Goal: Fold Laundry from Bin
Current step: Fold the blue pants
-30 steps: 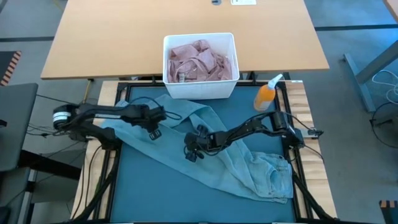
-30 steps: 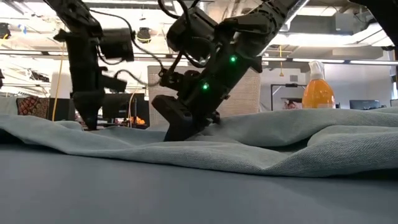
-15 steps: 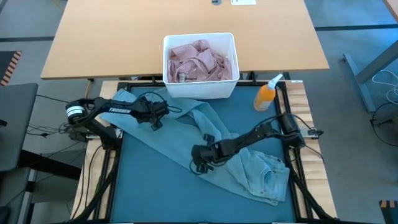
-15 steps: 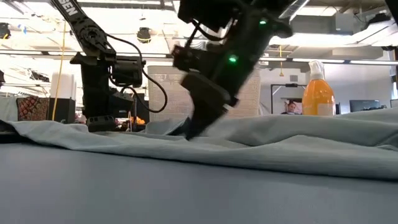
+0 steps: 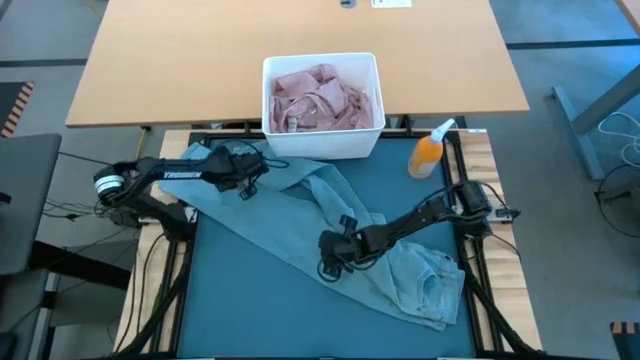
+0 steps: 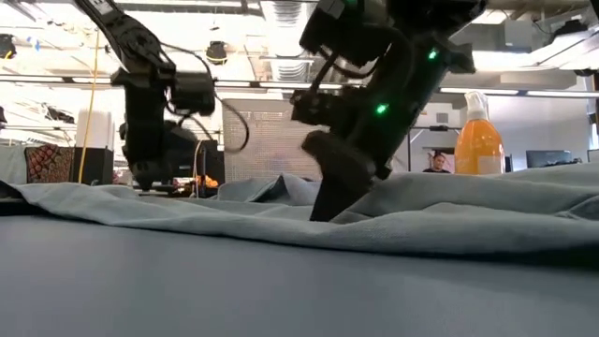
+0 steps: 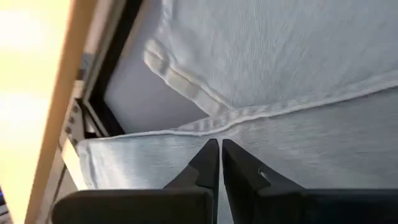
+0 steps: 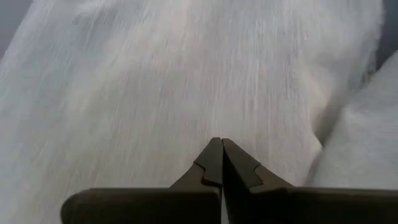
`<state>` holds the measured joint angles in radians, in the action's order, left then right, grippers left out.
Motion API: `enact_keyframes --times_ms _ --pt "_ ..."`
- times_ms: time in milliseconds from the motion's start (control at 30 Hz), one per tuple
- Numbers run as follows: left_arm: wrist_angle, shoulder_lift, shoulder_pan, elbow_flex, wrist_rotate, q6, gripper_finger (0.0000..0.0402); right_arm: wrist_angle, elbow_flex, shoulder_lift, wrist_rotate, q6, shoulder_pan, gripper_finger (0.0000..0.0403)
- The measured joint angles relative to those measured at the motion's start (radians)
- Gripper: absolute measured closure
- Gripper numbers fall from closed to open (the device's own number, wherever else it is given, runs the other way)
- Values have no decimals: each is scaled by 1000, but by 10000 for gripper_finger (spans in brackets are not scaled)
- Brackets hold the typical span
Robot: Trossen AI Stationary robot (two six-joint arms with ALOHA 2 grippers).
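Light blue jeans (image 5: 290,215) lie slantwise on the teal mat (image 5: 250,300), one leg end at the far left, the waist (image 5: 432,290) bunched at the near right. My left gripper (image 5: 243,192) is shut above the far-left leg, near a seamed edge (image 7: 186,129). My right gripper (image 5: 328,268) is shut on the jeans' near edge at mid-length and slants down onto the cloth (image 6: 326,211). The white bin (image 5: 322,150) stands at the far edge, with pink laundry (image 5: 320,98) inside. My left gripper hovers over the jeans near a seamed edge of the leg (image 7: 214,127), slanting down from the table's left. Its shut fingers are clear of the cloth and hold nothing. The leg lies flat on the mat. My right gripper pinches the denim (image 8: 217,124) at the leg's near edge, about mid-length, slanting down from the right. The fingertips hide the pinch itself. The cloth rises in a low ridge (image 6: 393,201) at the fingers and otherwise lies on the mat.
An orange spray bottle (image 5: 428,152) stands at the mat's far right corner, close to the bin. A wooden table (image 5: 180,60) lies beyond the bin. The mat's near left part (image 5: 240,310) is bare. Black frame rails (image 5: 180,290) border the mat.
My right gripper has gone toward the near right, dragging the jeans' middle with it, and the waist end has bunched up. My left gripper has swung toward the far edge over the leg end, turned, and shut there.
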<state>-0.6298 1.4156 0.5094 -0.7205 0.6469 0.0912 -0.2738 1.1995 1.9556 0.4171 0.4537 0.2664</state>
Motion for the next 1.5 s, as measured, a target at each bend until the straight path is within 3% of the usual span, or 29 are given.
enact_keyframes --times_ms 133,233,300,400,533,700,900,1000,1167,1333,1500 --pt "47 -124 -25 -1 -101 -39 401 -38 7 -121 27 -16 32 382" --pt "124 -208 -43 -1 -252 -86 400 -127 6 -189 80 -17 56 381" --pt "212 -241 -54 6 -365 -91 399 -180 3 -226 109 -15 65 376" --pt "333 -245 -83 37 -448 -130 399 -247 4 -288 181 20 81 366" --pt "487 -160 -132 63 -442 -181 378 -236 -87 -356 256 92 100 357" --pt "584 -2 -176 64 -433 -235 310 -108 -257 -457 267 198 107 356" --pt "714 146 -194 64 -271 -201 221 41 -386 -523 264 251 127 355" --pt "774 195 -195 64 -252 -165 196 53 -405 -525 263 254 126 355" --pt "789 263 -195 44 -292 -125 187 56 -406 -515 264 253 126 355" --pt "790 322 -196 -4 -236 -101 193 43 -406 -509 264 253 124 355" --pt "757 339 -195 -46 -180 -87 245 -15 -406 -508 264 291 124 355"
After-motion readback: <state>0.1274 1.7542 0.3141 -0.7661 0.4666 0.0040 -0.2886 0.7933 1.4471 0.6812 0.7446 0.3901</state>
